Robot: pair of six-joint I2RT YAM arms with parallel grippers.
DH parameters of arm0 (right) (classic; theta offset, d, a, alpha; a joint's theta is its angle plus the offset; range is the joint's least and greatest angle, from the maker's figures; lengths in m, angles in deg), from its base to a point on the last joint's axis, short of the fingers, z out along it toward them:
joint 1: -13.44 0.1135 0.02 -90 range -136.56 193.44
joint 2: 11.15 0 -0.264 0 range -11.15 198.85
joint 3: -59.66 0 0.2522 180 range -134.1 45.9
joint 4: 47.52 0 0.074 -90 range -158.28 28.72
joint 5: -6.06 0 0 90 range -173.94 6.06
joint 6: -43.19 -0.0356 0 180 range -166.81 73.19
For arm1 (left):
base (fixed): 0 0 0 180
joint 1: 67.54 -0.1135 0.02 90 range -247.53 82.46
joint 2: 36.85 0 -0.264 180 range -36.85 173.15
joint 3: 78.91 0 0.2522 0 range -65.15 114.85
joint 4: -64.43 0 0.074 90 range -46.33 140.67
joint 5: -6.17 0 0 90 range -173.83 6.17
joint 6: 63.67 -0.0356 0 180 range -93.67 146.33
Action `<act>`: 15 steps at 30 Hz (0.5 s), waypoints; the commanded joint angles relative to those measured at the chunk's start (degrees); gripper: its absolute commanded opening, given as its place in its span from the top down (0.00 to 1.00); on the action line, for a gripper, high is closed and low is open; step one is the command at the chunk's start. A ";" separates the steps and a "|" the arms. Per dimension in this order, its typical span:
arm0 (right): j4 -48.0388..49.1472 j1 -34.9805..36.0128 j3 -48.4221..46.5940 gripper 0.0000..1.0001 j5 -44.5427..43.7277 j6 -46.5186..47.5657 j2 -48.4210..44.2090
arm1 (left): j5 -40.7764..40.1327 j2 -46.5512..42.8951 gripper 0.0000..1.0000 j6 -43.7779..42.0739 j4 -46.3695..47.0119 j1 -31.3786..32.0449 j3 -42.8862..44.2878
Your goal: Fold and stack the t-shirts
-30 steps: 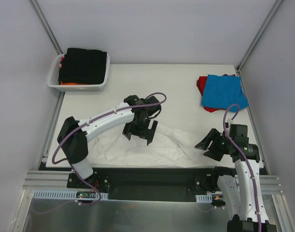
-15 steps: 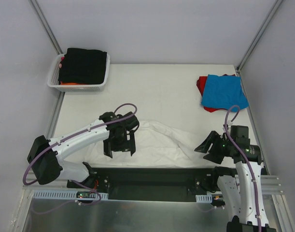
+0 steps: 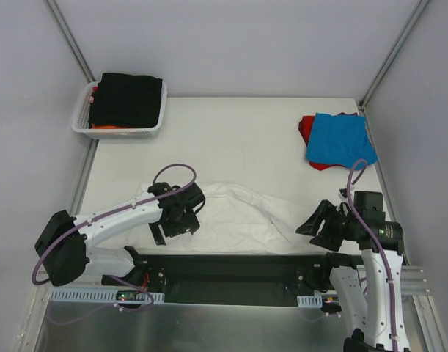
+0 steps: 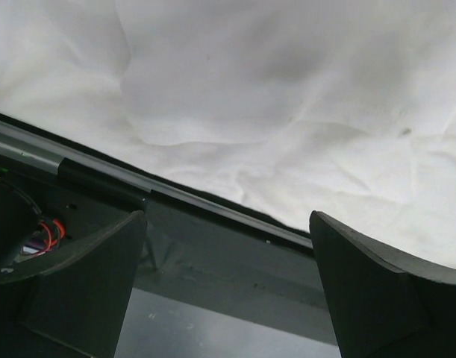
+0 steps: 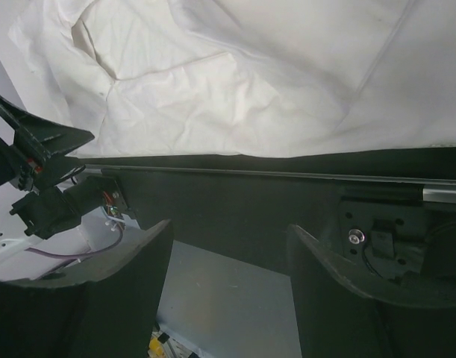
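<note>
Left gripper (image 3: 172,230) is hovering low over the near left part of the white t-shirt (image 3: 238,216). Its jaws are spread wide with nothing between them, only rumpled cloth and the dark table rail below. I read that as lining up for a pinch on the near hem, which lies right along the table (image 3: 238,139) edge where I can get a finger under it.

Right gripper (image 3: 317,229) hangs off the near right end of the same shirt. Its jaws are parted too and hold nothing. Its wrist view looks back along the hem, so both ends seem covered for a two-handed lift.

The white shirt lies crumpled across the near strip of the table, not yet squared, so my guess is the fold has barely begun.

At the far right, the blue t-shirt (image 3: 339,139) sits folded on the red t-shirt (image 3: 304,128). That looks like the finished stack, well apart from my working space.

At the far left corner, the black t-shirt (image 3: 128,99) is heaped over an orange one (image 3: 110,126) in the white basket (image 3: 81,117), probably waiting their turn.

As for writing, I can read no brand, tag or print on any shirt, nor on the basket.
</note>
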 commanded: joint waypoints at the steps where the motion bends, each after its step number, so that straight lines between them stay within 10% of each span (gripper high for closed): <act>1: -5.04 0.34 -2.14 0.35 1.74 1.65 -1.59 | -6.53 4.20 0.09 3.52 0.83 -0.30 0.41; 15: -6.19 0.34 -2.31 0.35 4.12 -0.02 -3.18 | -16.47 5.91 0.05 -1.74 -0.34 -0.30 0.16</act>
